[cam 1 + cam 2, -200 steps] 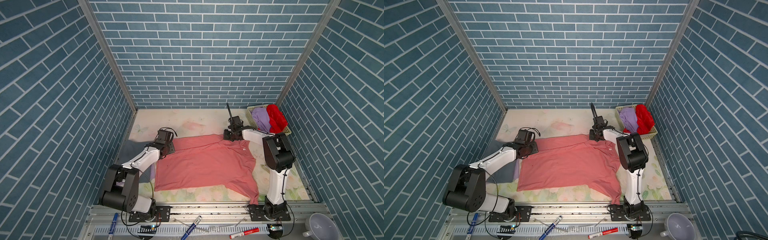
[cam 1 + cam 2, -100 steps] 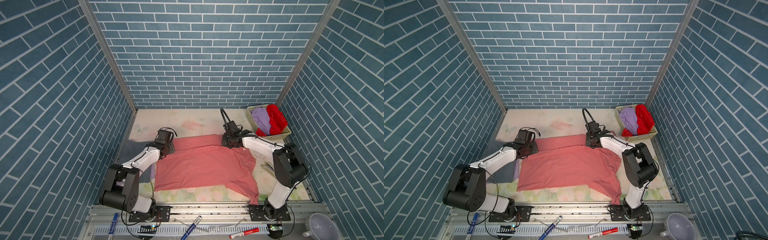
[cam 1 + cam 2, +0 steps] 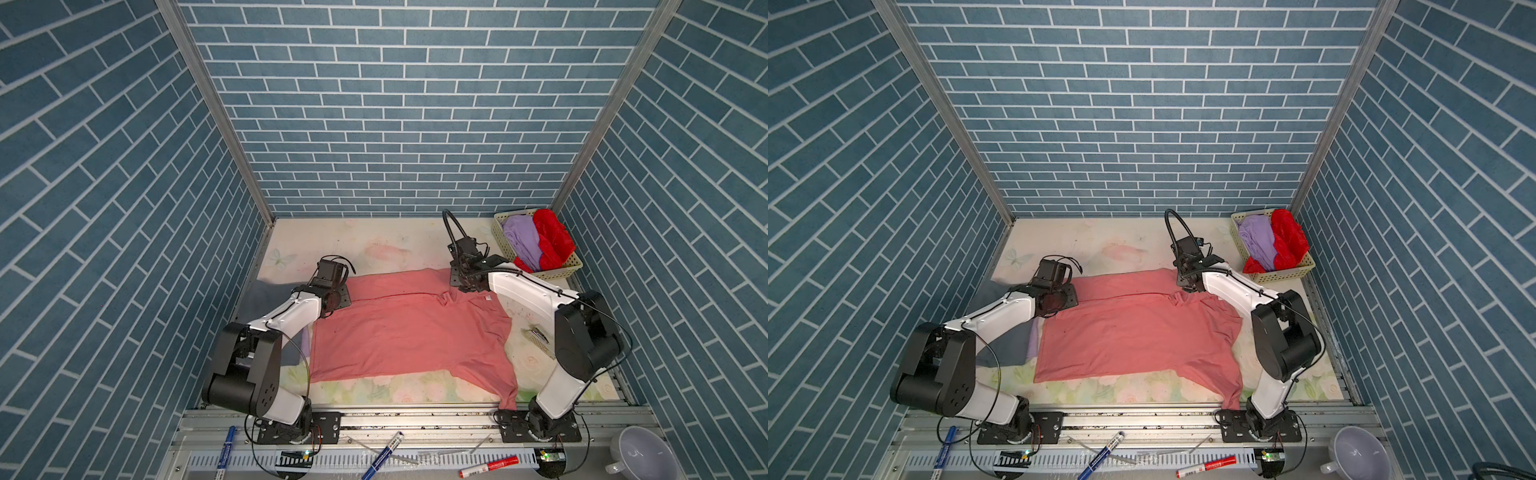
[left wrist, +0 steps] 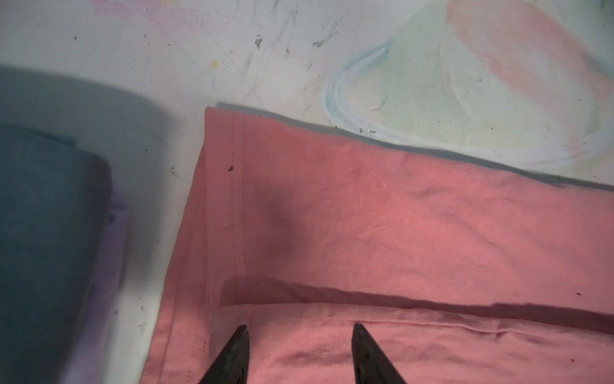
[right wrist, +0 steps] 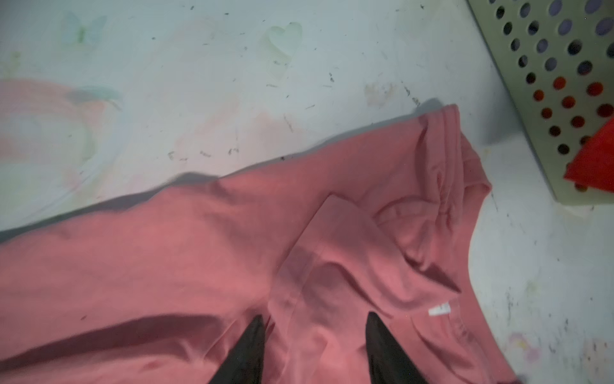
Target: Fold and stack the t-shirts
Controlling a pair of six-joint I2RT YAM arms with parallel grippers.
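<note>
Crosswise, salmon shirt lies flat, neck rightward, left tool and right tool parted, empty.

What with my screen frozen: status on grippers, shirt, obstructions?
Left gripper open, right gripper open, both over pink shirt. Far edge folded over, rest spread out. Nothing blocking; basket off to the side.

A salmon pink soft cloth t-shirt lies spread across the middle of the bench. Its far strip is folded over, its white neck label is toward the right edge, and one sleeve reaches the front edge. A folded slate grey t-shirt lies at the left edge over a lavender cloth. A crumpled lavender t-shirt and a bright red t-shirt sit in the cream lattice basket in the far right corner.
</note>
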